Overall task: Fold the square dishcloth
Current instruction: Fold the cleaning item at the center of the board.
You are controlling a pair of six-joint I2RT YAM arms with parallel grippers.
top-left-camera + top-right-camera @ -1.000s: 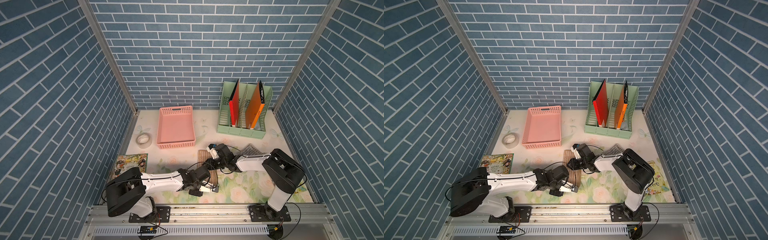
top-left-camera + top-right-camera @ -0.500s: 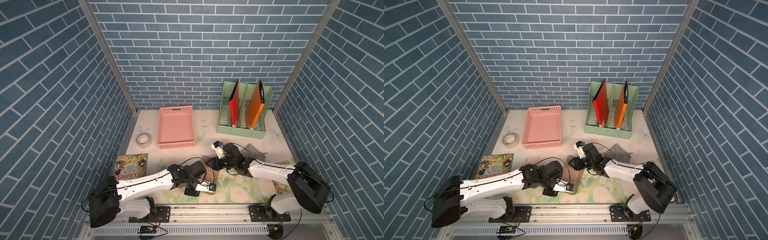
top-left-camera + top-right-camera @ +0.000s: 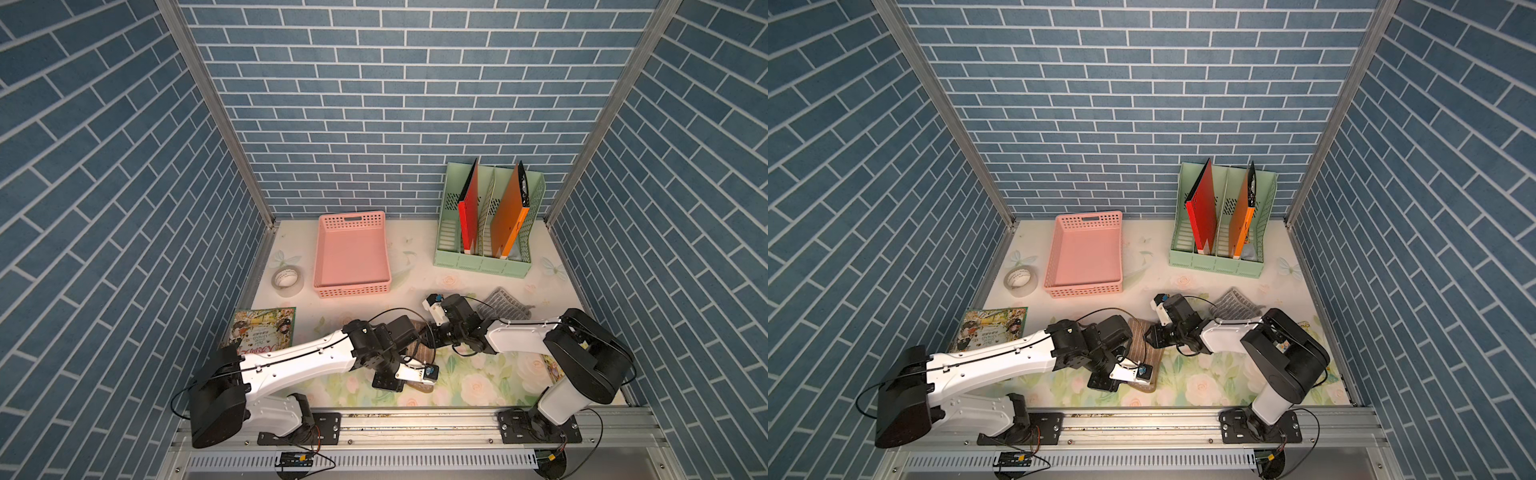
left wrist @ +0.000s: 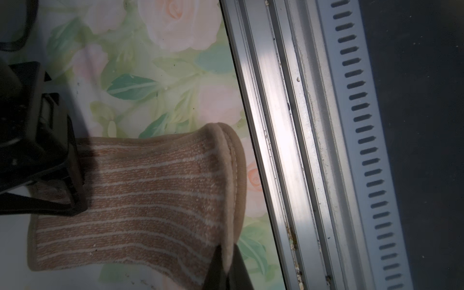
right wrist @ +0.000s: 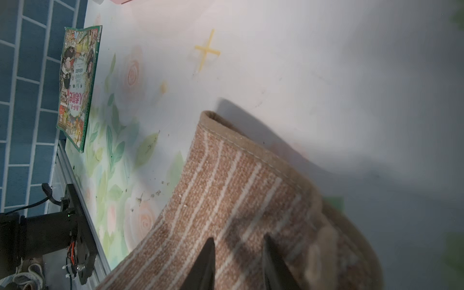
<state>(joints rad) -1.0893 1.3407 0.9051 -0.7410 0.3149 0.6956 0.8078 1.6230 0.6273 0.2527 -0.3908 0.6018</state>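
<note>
- Blue brick-patterned walls [image 3: 395, 104] close in the left, far and right sides of the table.
- The table [image 3: 478, 382] has a pale floral cover, with an aluminium rail [image 3: 415, 419] along its near edge.
- A green file rack [image 3: 482, 262] stands far right and holds a red folder [image 3: 468, 216] and an orange folder [image 3: 509, 220], both upright.
- A pink basket [image 3: 353, 257] sits far left of centre.
- A picture book [image 3: 264, 330] lies near left, a grey cloth [image 3: 505, 309] right of centre, and a tape roll [image 3: 286, 281] beside the basket.
- The dishcloth [image 3: 1142, 347], brown with pale stripes, lies near the middle of the table between the two wrists, close to the rail.
- Both top views show the whole room, but the arms hide most of the dishcloth.
- The left wrist view shows the dishcloth [image 4: 150, 195] doubled over, its two hems lying together on the side towards the rail [image 4: 276, 125].
- The right wrist view shows one edge of the dishcloth [image 5: 226, 195] curled up off the table, a yellow cross [image 5: 207, 51] marked on the cover, and the book [image 5: 76, 85].
- The left arm [image 3: 299, 361] reaches low from the near left, wrist bent down over the cloth.
- The left gripper [image 4: 226, 268] is clamped tight on the doubled hem.
- The right arm [image 3: 519, 338] reaches leftward from the near right, elbow raised, wrist low.
- The right gripper [image 5: 238, 266] has its fingers [image 5: 206, 263] partly apart at the cloth's surface, with stripes showing in the gap. A grip is not evident.
</note>
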